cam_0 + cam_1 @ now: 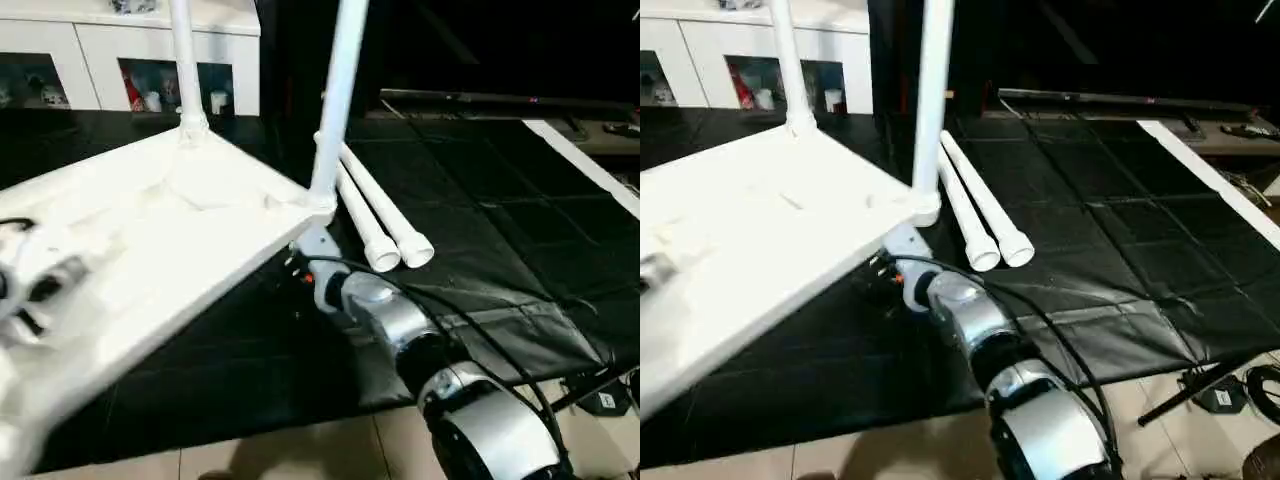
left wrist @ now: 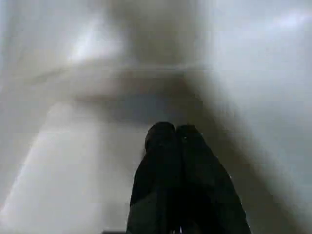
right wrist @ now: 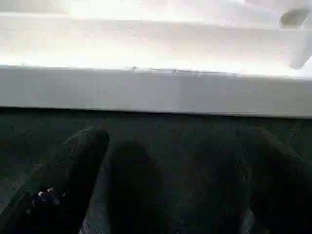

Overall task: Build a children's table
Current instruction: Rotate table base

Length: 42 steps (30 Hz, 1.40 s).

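The children's table top [image 1: 150, 270] lies upside down and tilted, its near left part raised towards me. Two white legs [image 1: 338, 100] stand in its far corner sockets, one of them [image 1: 183, 60] further back. Two loose legs [image 1: 385, 215] lie side by side on the black mat. My left gripper [image 2: 173, 134] is shut, its fingertips close to the white plastic of the top with nothing between them. My right gripper [image 3: 180, 161] is open, and its fingers [image 3: 83, 151] hover over the mat just before the top's edge [image 3: 156, 90]. My right forearm [image 1: 390, 320] reaches under the top's right corner.
A black mat [image 1: 480, 240] covers a work table, with bare tiles [image 1: 300, 450] at its near edge. A white cabinet with glass doors [image 1: 120, 60] stands at the back left. A stand's foot and cables [image 1: 1220, 395] lie at the near right. A long white strip [image 1: 580, 160] crosses the far right.
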Tool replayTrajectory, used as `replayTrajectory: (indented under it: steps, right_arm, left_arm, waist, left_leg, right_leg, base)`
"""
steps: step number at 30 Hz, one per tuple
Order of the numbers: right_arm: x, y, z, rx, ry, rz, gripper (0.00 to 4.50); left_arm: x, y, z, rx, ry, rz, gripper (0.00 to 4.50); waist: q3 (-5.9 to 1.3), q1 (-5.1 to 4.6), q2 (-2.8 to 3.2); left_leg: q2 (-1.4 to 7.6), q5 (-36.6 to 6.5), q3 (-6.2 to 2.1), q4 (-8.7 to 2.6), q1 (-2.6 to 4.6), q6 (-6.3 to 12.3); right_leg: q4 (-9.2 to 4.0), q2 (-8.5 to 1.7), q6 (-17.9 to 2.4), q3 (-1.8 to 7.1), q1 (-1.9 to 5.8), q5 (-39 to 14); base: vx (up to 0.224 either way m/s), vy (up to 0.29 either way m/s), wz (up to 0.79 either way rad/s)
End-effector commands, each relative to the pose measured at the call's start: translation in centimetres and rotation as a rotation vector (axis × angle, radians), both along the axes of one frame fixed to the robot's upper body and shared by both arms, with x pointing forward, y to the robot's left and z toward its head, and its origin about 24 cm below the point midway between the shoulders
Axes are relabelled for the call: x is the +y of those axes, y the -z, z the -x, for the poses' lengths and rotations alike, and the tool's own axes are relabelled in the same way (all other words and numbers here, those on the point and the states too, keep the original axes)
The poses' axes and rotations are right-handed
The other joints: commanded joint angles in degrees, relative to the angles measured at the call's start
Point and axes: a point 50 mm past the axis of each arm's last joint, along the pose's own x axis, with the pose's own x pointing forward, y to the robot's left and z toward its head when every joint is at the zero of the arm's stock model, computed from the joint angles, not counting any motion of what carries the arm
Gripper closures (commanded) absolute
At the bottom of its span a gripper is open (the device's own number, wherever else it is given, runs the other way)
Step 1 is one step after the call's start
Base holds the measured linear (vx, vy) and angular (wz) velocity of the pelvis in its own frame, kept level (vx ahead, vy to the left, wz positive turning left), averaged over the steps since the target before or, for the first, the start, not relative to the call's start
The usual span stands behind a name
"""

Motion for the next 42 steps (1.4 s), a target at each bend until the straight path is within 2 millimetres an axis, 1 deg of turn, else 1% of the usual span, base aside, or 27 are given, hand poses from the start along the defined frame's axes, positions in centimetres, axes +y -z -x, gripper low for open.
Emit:
replayTrajectory:
  steps: [1,2,4,5,7,8,9,13,16,19,21,23,25,26,27,28,31,32,33,34,35,36,37,38,40,41,42]
  right_arm:
    - [-0.2,0.1,-0.2,-0.008,0.004,0.031,0.00]
    - [-0.2,0.2,-0.2,-0.005,0.004,0.031,0.00]
    - [-0.2,0.2,-0.2,-0.003,0.005,0.030,0.00]
    - [-0.1,0.2,-0.2,-0.002,0.006,0.028,0.00]
    - [0.1,0.1,-0.3,-0.001,0.007,0.021,0.00]
    - [0.2,0.0,-0.3,0.000,0.006,0.018,0.00]
    - [0.3,0.0,-0.3,-0.003,0.000,0.013,0.00]
    - [0.8,-0.4,-0.2,-0.007,-0.027,-0.016,0.00]
    - [1.0,-0.5,-0.2,-0.014,-0.029,-0.025,0.00]
    - [1.2,-0.9,-0.3,-0.040,-0.036,-0.047,0.00]
    - [1.3,-1.2,-0.4,-0.053,-0.035,-0.061,0.00]
    - [1.3,-1.4,-0.5,-0.063,-0.033,-0.069,0.00]
    - [1.2,-1.6,-0.6,-0.077,-0.022,-0.077,0.00]
    - [1.1,-1.7,-0.7,-0.085,-0.018,-0.081,0.00]
    - [1.0,-1.8,-0.8,-0.095,-0.015,-0.084,0.00]
    - [1.0,-1.9,-0.8,-0.097,-0.015,-0.085,0.00]
    - [0.8,-2.3,-1.1,-0.125,-0.026,-0.099,0.00]
    - [0.8,-2.3,-1.1,-0.125,-0.026,-0.099,0.00]
    - [0.7,-2.8,-1.2,-0.159,-0.055,-0.108,0.00]
    - [0.6,-3.1,-1.2,-0.175,-0.068,-0.111,0.00]
    - [0.6,-3.2,-1.2,-0.184,-0.075,-0.113,0.00]
    - [0.6,-3.2,-1.2,-0.184,-0.075,-0.113,0.00]
    - [0.2,-3.9,-1.5,-0.212,-0.075,-0.126,0.00]
    - [-0.6,-5.0,-2.0,-0.251,-0.063,-0.159,0.00]
    - [-1.0,-5.5,-2.2,-0.264,-0.054,-0.187,0.00]
    - [-1.0,-5.5,-2.2,-0.264,-0.054,-0.187,0.00]
    - [-1.6,-5.9,-2.3,-0.270,-0.033,-0.217,0.00]
  left_arm:
    - [-2.5,1.4,1.0,0.138,0.149,0.128,4.42]
    - [-3.2,1.2,1.5,0.172,0.202,0.173,4.42]
    - [-3.8,1.1,1.8,0.204,0.229,0.214,4.42]
    - [-4.4,1.1,2.2,0.239,0.258,0.244,4.42]
    - [-5.2,1.3,2.7,0.281,0.300,0.289,4.42]
    - [-5.6,1.3,2.8,0.293,0.315,0.302,4.42]
    - [-6.3,1.4,3.1,0.308,0.334,0.335,4.42]
    - [-8.2,1.3,3.4,0.321,0.379,0.405,4.42]
    - [-8.8,1.1,3.0,0.298,0.393,0.438,4.42]
    - [-9.5,0.8,1.1,0.156,0.370,0.443,4.42]
    - [-9.4,0.8,-0.5,0.048,0.316,0.419,4.42]
    - [-9.2,0.8,-1.7,-0.035,0.259,0.389,4.42]
    - [-9.2,0.8,-2.9,-0.108,0.197,0.375,4.42]
    - [-9.2,0.8,-3.5,-0.136,0.161,0.369,4.42]
    - [-9.3,0.9,-4.0,-0.162,0.132,0.360,4.42]
    - [-9.3,0.9,-4.1,-0.167,0.126,0.358,4.42]
    - [-9.0,1.3,-5.1,-0.212,0.065,0.301,4.42]
    - [-9.0,1.3,-5.1,-0.212,0.065,0.301,4.42]
    - [-8.8,1.5,-5.8,-0.257,0.020,0.273,4.42]
    - [-8.9,1.6,-6.1,-0.274,0.004,0.276,4.42]
    - [-8.9,1.7,-6.3,-0.284,-0.003,0.281,4.42]
    - [-8.9,1.7,-6.3,-0.284,-0.003,0.281,4.42]
    - [-9.3,1.6,-6.7,-0.320,-0.015,0.316,4.42]
    - [-10.2,1.2,-7.0,-0.373,-0.017,0.398,4.42]
    - [-10.4,0.9,-7.1,-0.395,-0.030,0.446,4.42]
    - [-10.4,0.9,-7.1,-0.395,-0.030,0.446,4.42]
    - [-10.6,0.4,-7.0,-0.430,-0.018,0.471,4.42]
  waist:
    - [-3.70,-0.46,2.77]
    - [-3.69,-0.50,2.76]
    - [-3.59,-0.59,2.88]
    - [-3.53,-0.68,2.91]
    - [-3.37,-1.05,2.78]
    - [-3.39,-1.12,2.89]
    - [-3.26,-1.20,2.76]
    - [-3.46,-1.31,2.91]
    - [-3.43,-1.38,2.80]
    - [-3.60,-1.29,2.89]
    - [-3.66,-1.10,2.95]
    - [-3.79,-1.07,2.92]
    - [-3.94,-1.05,2.79]
    - [-3.94,-0.94,3.26]
    - [-4.05,-1.00,3.14]
    - [-4.09,-0.96,3.03]
    - [-4.23,-0.82,3.29]
    - [-4.23,-0.77,3.19]
    - [-4.20,-0.78,3.30]
    - [-4.15,-0.71,3.30]
    - [-4.16,-0.72,3.14]
    - [-4.17,-0.58,3.17]
    - [-4.19,-0.58,3.12]
    - [-4.10,-0.45,3.36]
    - [-4.17,0.00,3.19]
    - [-4.20,0.13,3.20]
    - [-4.24,0.17,3.43]
  left_leg:
    - [1.30,-16.4,-0.46,-4.76,1.00,-4.24]
    - [1.39,-16.0,-0.53,-4.82,0.83,-4.23]
    - [1.31,-16.2,-0.25,-4.76,1.09,-4.32]
    - [1.12,-16.4,-0.19,-4.79,0.93,-4.35]
    - [1.12,-17.5,-0.35,-4.82,0.83,-4.50]
    - [1.18,-17.8,-0.42,-4.81,0.85,-4.59]
    - [1.12,-18.5,-0.37,-4.79,0.92,-4.39]
    - [1.21,-17.6,-0.38,-4.69,0.92,-4.50]
    - [1.05,-17.3,-0.27,-4.65,0.88,-4.29]
    - [0.98,-16.0,-0.16,-4.49,0.81,-4.33]
    - [0.86,-16.3,-0.02,-4.37,1.00,-4.21]
    - [0.88,-16.2,-0.27,-4.44,0.62,-4.32]
    - [0.81,-15.5,-0.34,-4.31,0.53,-3.98]
    - [0.82,-15.6,-0.39,-4.26,0.57,-3.99]
    - [0.87,-15.3,-0.38,-4.17,0.62,-3.93]
    - [0.84,-14.8,-0.36,-4.16,0.56,-3.81]
    - [0.92,-13.5,-0.40,-4.09,0.56,-3.49]
    - [0.85,-13.7,-0.31,-4.03,0.66,-3.33]
    - [0.86,-13.6,-0.37,-4.09,0.47,-3.17]
    - [0.85,-14.0,-0.30,-4.05,0.68,-3.16]
    - [0.83,-14.1,-0.34,-4.06,0.46,-2.97]
    - [0.96,-14.2,-0.42,-4.11,0.50,-2.96]
    - [0.97,-14.2,-0.43,-4.11,0.48,-2.87]
    - [0.97,-14.5,-0.35,-4.03,0.65,-2.76]
    - [1.15,-14.0,-0.29,-3.96,0.69,-2.36]
    - [1.18,-13.2,-0.37,-4.05,0.44,-2.25]
    - [1.14,-13.0,-0.38,-4.03,0.45,-2.34]
  right_leg:
    - [-3.90,-5.34,-10.8,4.17,2.26,-11.5]
    - [-3.75,-5.44,-11.0,4.19,2.37,-11.0]
    - [-3.76,-5.19,-11.3,4.18,2.06,-10.6]
    - [-3.72,-4.91,-11.1,4.14,2.15,-10.5]
    - [-3.93,-5.09,-10.6,4.22,2.33,-13.2]
    - [-3.98,-5.23,-10.5,4.25,2.32,-13.9]
    - [-4.31,-5.11,-10.1,4.27,2.24,-15.4]
    - [-4.01,-5.02,-10.2,4.22,2.33,-14.5]
    - [-4.04,-4.79,-10.4,4.17,2.31,-13.8]
    - [-3.94,-4.67,-10.5,4.16,2.43,-12.0]
    - [-4.07,-4.56,-10.3,4.18,2.30,-12.1]
    - [-3.94,-4.62,-9.7,4.06,2.74,-12.5]
    - [-3.99,-4.72,-9.2,4.05,2.84,-13.0]
    - [-4.09,-4.76,-9.0,4.01,2.75,-13.7]
    - [-4.10,-4.80,-9.2,4.01,2.76,-12.8]
    - [-4.05,-4.73,-9.4,3.98,2.84,-12.1]
    - [-3.60,-4.64,-10.4,3.90,2.82,-8.7]
    - [-3.66,-4.54,-10.5,3.84,2.76,-8.4]
    - [-3.65,-4.56,-10.7,3.83,2.88,-8.0]
    - [-3.78,-4.46,-10.6,3.79,2.70,-8.2]
    - [-3.65,-4.55,-10.6,3.83,2.95,-8.2]
    - [-3.72,-4.77,-10.5,3.83,2.98,-8.7]
    - [-3.71,-4.81,-10.5,3.81,3.01,-8.9]
    - [-3.97,-4.77,-10.5,3.85,2.92,-9.1]
    - [-3.86,-4.97,-10.8,3.91,2.91,-8.4]
    - [-3.57,-4.95,-10.9,3.85,3.05,-7.8]
    - [-3.52,-4.91,-10.9,3.83,3.02,-7.4]
  base:
    - [0.000,0.000,0.00]
    - [0.000,0.000,0.00]
    - [0.000,0.000,0.00]
    - [0.000,0.000,0.00]
    - [0.000,0.000,0.00]
    - [0.000,0.000,0.00]
    - [0.000,0.000,0.00]
    - [0.000,0.000,0.00]
    - [0.000,0.000,0.00]
    - [0.000,0.000,0.00]
    - [0.000,0.000,0.00]
    - [0.000,0.000,0.00]
    - [0.000,0.000,0.00]
    - [0.000,0.000,0.00]
    - [0.000,0.000,0.00]
    - [0.000,0.000,0.00]
    - [0.000,0.000,0.00]
    - [0.000,0.000,0.00]
    - [0.000,0.000,0.00]
    - [0.000,0.000,0.00]
    - [0.000,0.000,0.00]
    - [0.000,0.000,0.00]
    - [0.000,0.000,0.00]
    - [0.000,0.000,0.00]
    - [0.000,0.000,0.00]
    - [0.000,0.000,0.00]
    - [0.000,0.000,0.00]
